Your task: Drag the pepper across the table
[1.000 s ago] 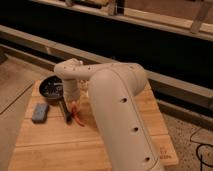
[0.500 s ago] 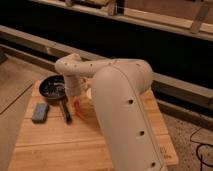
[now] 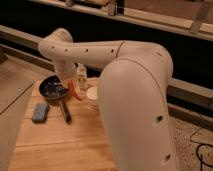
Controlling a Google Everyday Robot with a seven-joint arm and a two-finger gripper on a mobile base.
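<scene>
The pepper (image 3: pixel 74 91), a small red-orange chili, is held in my shut gripper high above the light wooden table (image 3: pixel 55 145), between a dark bowl and a white bottle. My gripper (image 3: pixel 65 81) hangs from the white arm (image 3: pixel 135 95) and sits right over the pepper's upper end, at the bowl's right rim. The gripper's lower part merges with the dark bowl behind it. The arm's bulky upper part hides the right half of the table.
A dark bowl (image 3: pixel 51 88) stands at the back left. A white bottle (image 3: pixel 81 77) and a white cup (image 3: pixel 92 96) stand just right of the pepper. A black bar (image 3: pixel 66 111) and a blue-grey block (image 3: pixel 40 112) lie nearer the front left.
The pepper has moved away from the black bar and up, high above the table, with the gripper moving along with it. The arm has swung and stretched out to the left.
</scene>
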